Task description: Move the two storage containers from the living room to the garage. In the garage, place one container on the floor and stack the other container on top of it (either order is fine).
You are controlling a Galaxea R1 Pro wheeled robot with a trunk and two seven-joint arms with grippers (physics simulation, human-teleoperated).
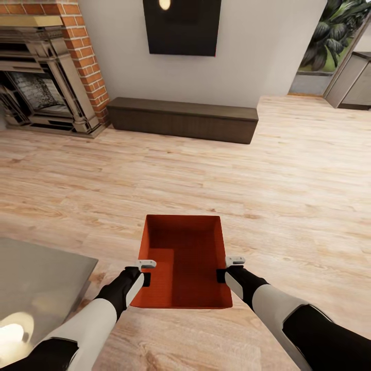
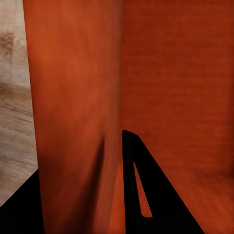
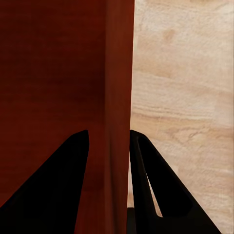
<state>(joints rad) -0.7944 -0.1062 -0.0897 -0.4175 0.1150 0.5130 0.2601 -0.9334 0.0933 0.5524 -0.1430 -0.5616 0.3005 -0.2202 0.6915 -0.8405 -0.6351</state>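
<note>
One storage container [image 1: 183,260] is held out in front of the robot over the wood-plank floor [image 1: 288,175] of the living room, the left gripper [image 1: 146,271] with its jaws clamped on the left wall and the right gripper [image 1: 226,268] clamped on the right wall, one finger inside and one outside. With the brick fireplace [image 1: 46,77] and dark low cabinet [image 1: 183,119] ahead, the task looks barely begun: this box has yet to reach the garage, and then the second must be brought and the two stacked.

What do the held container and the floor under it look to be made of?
Storage container: probably plastic, judging by its thin straight walls and uniform matte red-orange, though that is uncertain. Floor: light wood planks or laminate, with visible grain, knots and plank seams.
</note>
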